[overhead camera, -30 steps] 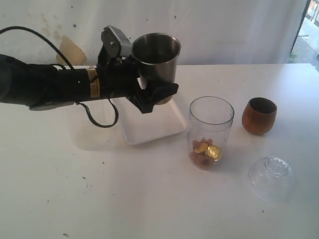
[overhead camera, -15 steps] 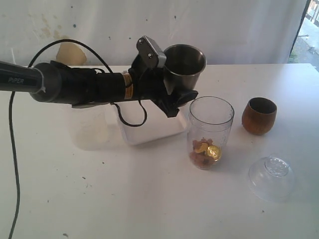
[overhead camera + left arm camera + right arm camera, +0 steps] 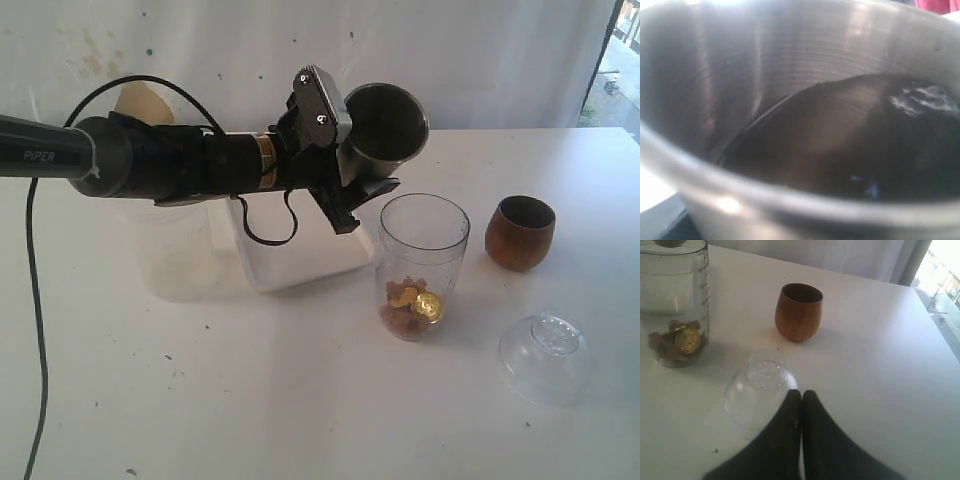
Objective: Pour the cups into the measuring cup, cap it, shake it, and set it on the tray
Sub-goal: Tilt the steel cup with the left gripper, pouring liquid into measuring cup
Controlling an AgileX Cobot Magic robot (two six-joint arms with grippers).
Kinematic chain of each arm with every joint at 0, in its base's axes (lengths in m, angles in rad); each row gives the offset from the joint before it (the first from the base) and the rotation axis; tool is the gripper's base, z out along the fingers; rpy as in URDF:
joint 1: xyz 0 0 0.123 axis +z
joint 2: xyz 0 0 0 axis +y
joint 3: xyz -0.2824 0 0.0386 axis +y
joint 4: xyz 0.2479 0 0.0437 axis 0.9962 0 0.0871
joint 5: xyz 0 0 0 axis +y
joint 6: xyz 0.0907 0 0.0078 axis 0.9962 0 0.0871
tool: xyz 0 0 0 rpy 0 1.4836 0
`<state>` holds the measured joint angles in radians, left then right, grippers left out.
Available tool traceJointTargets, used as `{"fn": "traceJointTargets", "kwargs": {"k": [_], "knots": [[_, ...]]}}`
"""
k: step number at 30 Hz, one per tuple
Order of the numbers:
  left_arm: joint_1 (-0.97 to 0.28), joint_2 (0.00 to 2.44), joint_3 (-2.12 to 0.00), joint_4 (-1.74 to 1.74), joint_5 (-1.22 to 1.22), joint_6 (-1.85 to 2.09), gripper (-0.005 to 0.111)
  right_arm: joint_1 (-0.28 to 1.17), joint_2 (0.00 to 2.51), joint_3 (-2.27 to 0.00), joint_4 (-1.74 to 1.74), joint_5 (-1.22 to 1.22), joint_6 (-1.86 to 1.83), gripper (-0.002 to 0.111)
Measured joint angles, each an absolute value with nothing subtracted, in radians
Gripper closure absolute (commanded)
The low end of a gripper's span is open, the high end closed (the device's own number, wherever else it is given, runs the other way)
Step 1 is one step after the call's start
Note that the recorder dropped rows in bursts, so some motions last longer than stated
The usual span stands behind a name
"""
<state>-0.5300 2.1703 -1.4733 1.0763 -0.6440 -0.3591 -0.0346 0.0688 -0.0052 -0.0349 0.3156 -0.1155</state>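
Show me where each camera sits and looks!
Exterior view: off the arms, looking down across the table; shows the left arm, left gripper holding the tilted steel tumbler near the measuring cup.
Left wrist view: on the left arm, staring into the steel tumbler; no fingers clear.
Right wrist view: on the right arm, looking past the shut right gripper at the clear lid and wooden cup.
Shared: exterior and right wrist views both show those and the measuring cup.

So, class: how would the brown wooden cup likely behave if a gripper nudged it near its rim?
The wooden cup looks rounded with a narrow base, so it would probably rock or tip. Once down, its round sides suggest rolling.
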Motion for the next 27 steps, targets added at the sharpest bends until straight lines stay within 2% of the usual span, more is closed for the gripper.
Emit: {"fn": "traceJointTargets", "kwargs": {"k": [27], "knots": [[-0.53, 2.17, -1.502, 1.058, -0.636, -0.046, 0.107, -0.035, 0.069, -0.005, -0.035, 0.317, -0.115, 0.108]]}}
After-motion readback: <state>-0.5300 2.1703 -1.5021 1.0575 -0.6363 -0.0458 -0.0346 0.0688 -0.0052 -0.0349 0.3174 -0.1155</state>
